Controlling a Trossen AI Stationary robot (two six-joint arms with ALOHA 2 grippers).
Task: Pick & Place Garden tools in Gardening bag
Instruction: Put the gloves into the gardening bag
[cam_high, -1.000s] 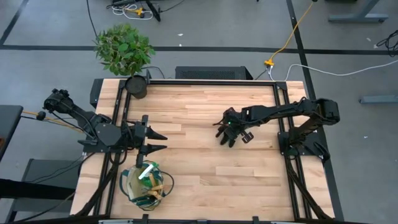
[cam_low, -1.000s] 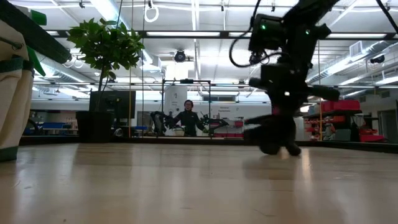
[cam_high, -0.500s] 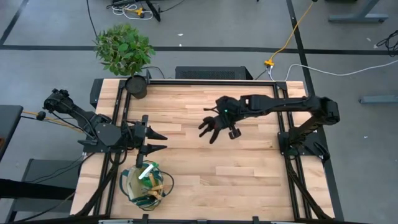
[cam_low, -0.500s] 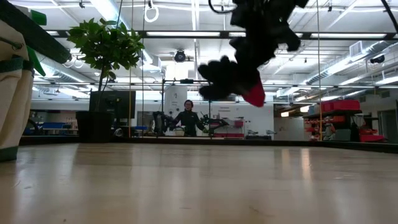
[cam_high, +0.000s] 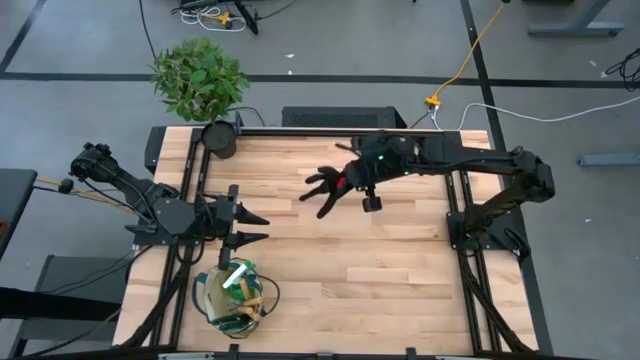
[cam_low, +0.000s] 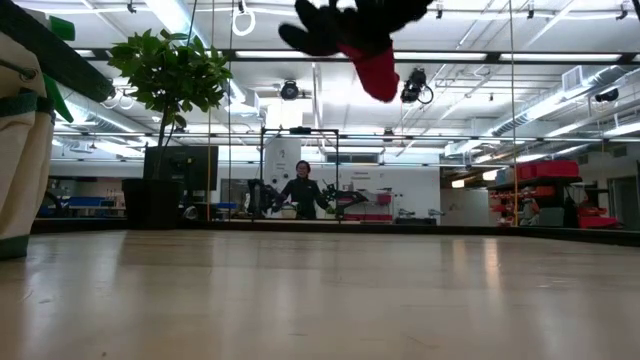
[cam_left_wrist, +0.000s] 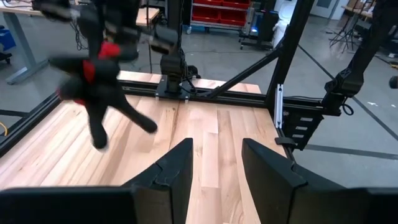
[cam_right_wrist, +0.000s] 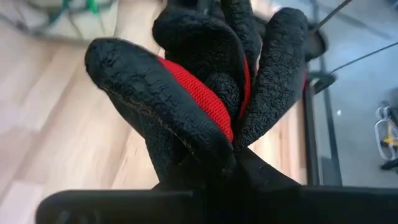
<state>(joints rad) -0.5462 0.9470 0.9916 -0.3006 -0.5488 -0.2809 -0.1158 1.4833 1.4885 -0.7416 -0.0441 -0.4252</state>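
Note:
My right gripper (cam_high: 352, 183) is shut on the black glove with red cuff (cam_high: 325, 190), high over the table's middle, toward the far edge. The glove fills the right wrist view (cam_right_wrist: 205, 93) and shows at the top of the low view (cam_low: 350, 25) and in the left wrist view (cam_left_wrist: 93, 81). The beige gardening bag (cam_high: 237, 295) stands by its base at the near left, with a green spray bottle (cam_high: 235, 275) and a wooden handle (cam_high: 262, 298) in it. My left gripper (cam_high: 255, 226) waits open and empty just beyond the bag's far side. My right gripper holds the glove near its red cuff end (cam_high: 344, 183); the glove itself hides the fingers in the wrist view. The glove is lifted clear of the table. Its black fingers (cam_high: 315, 192) spread toward the table's left, and the red cuff (cam_low: 378, 70) hangs lowest.
A black plant pot (cam_high: 220, 138) stands at the far left corner, with the leafy plant (cam_high: 200, 78) beyond it. Dark frame rails (cam_high: 455, 200) run along the table's sides. A person (cam_low: 303, 190) stands far behind the table. Bare wood (cam_high: 380, 280) lies between bag and right rail.
My right gripper has risen with the glove, from the table top to well above it, and has gone toward the table's left and far edge. The glove is now lifted clear and hangs from the gripper.

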